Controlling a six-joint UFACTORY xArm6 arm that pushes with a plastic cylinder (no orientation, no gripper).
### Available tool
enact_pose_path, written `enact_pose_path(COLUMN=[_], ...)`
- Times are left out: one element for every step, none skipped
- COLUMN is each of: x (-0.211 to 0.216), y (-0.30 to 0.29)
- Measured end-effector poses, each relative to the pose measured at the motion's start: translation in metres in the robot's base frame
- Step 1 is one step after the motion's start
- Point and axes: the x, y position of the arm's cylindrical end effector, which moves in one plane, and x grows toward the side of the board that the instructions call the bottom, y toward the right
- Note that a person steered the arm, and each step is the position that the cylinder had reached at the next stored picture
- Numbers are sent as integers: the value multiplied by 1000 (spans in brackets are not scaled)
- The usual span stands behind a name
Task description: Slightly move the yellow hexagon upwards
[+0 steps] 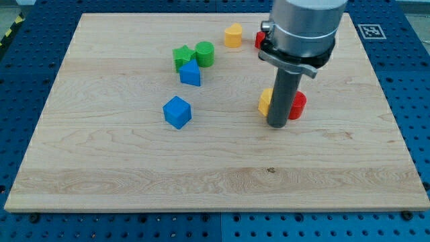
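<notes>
Camera view: yellow hexagon (pixel 266 101) behind my tip (pixel 277 125).

A red cylinder (pixel 297 105) sits just at the view's right of the tip (pixel 277 125). A blue cube (pixel 177 111), blue block (pixel 191 73), green star (pixel 181 58) and green cylinder (pixel 205 53) lie well to its left.

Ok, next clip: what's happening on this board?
A robot arm's rod is down on the wooden board, its tip just below a yellow block and a red cylinder, partly hiding both. The task is to nudge the yellow hexagon up. Another yellow block sits near the view's top, with a green and blue cluster and a blue cube to the view's left.
</notes>
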Motion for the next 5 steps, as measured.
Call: enact_pose_path(x=[-31, -66, -99, -107, -89], y=[1, 0, 0, 11, 19])
